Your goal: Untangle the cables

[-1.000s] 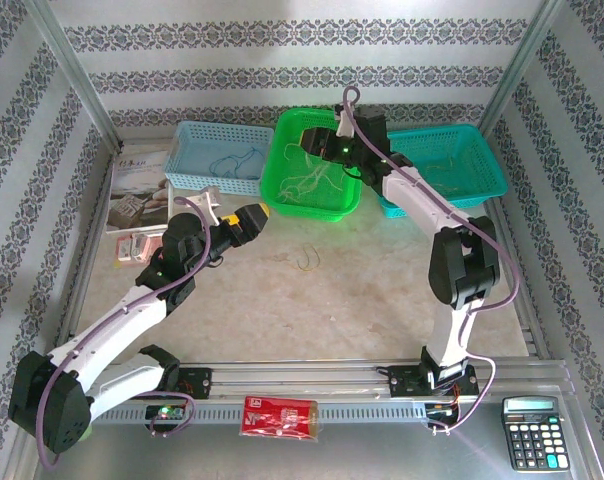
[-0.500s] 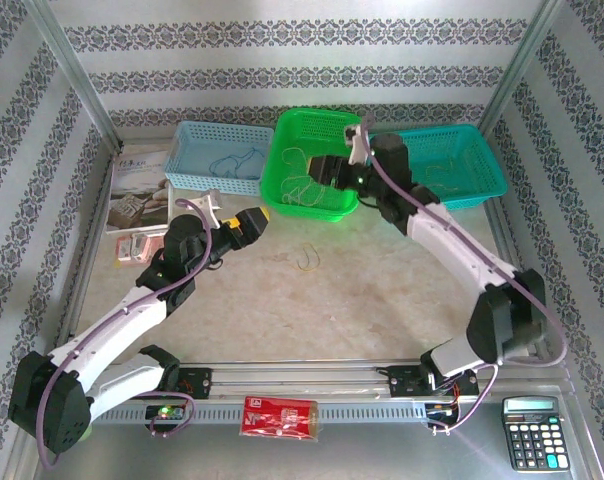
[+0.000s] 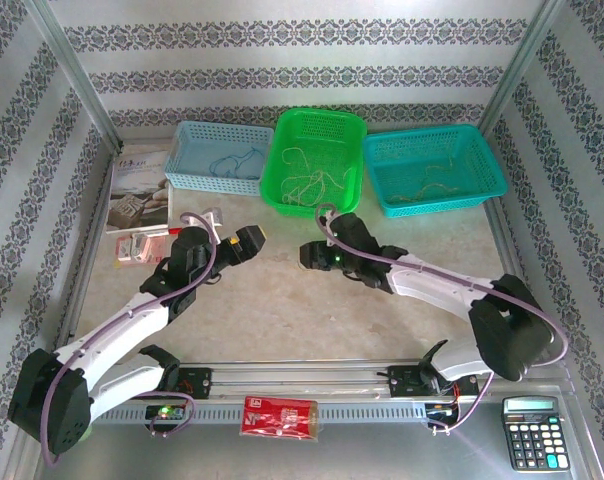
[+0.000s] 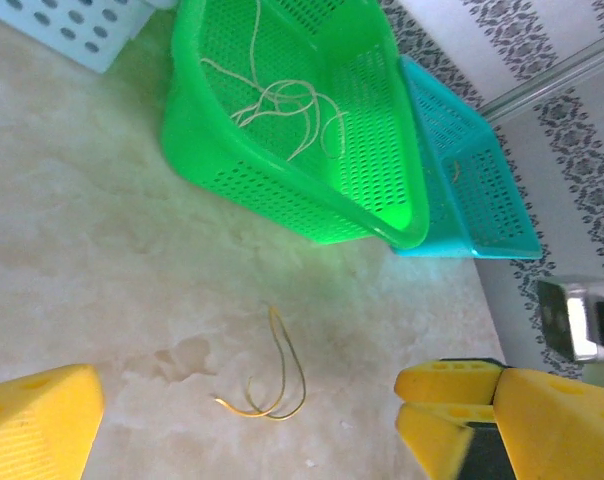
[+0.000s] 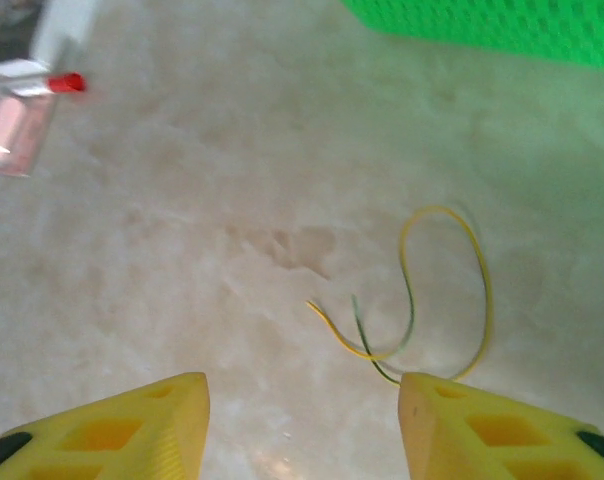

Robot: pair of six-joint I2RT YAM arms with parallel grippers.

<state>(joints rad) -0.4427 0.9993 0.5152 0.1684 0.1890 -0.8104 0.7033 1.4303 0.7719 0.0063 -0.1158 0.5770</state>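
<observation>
A loose thin yellow-green cable (image 5: 409, 290) lies in a loop on the table in front of the green basket (image 3: 317, 165). It also lies ahead of the left fingers in the left wrist view (image 4: 284, 369). My right gripper (image 5: 302, 400) is low over it and open. Its right fingertip (image 5: 432, 400) sits at the cable's near end. From above, the right gripper (image 3: 307, 256) covers that cable. A tangle of tan cables (image 3: 307, 182) rests in the green basket. My left gripper (image 3: 254, 238) hangs open to the left, holding nothing.
A pale blue basket (image 3: 222, 158) holds a blue cord and a teal basket (image 3: 432, 170) holds tan cords. A booklet (image 3: 132, 190) and a pink item (image 3: 132, 246) lie at the left. A red packet (image 3: 279, 415) and a calculator (image 3: 530, 432) sit by the front rail.
My right arm swung out of the green basket and down to the table, over the loose cable. Its jaws narrowed a little. The left arm shifted only slightly.
</observation>
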